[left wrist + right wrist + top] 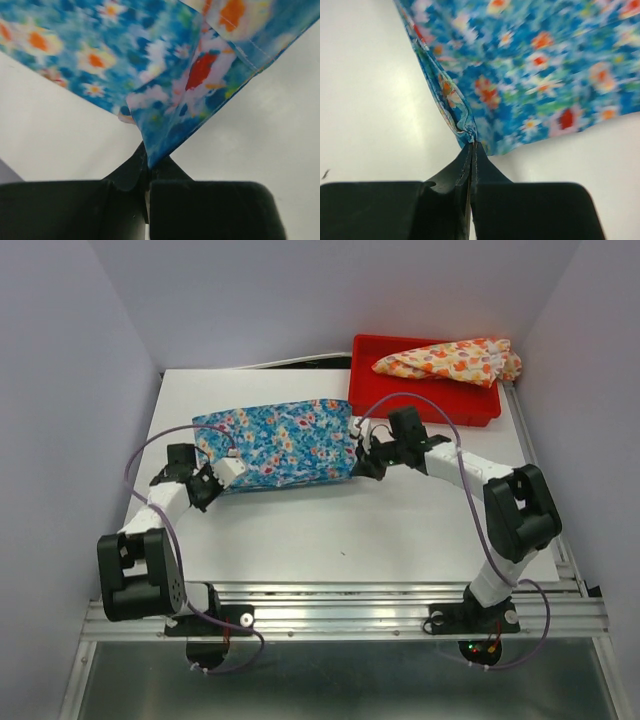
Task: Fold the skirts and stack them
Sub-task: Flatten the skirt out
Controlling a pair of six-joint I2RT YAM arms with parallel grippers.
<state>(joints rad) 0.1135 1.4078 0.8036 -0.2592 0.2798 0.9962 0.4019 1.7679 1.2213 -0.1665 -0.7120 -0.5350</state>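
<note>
At the centre of the bench (330, 530), the blue skirt (280, 445) is held spread. My left end effector (218, 478) is clenched on its 8 o'clock corner; my right end effector (360, 453) is clenched on its 3 o'clock edge. At 1 o'clock, the cream-yellow skirt (450, 360) lies bunched in the red tray (425, 408).

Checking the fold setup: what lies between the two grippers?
The blue skirt spans the stretch between the left gripper and the right gripper, each shut on its edge; the top external view shows this.
</note>
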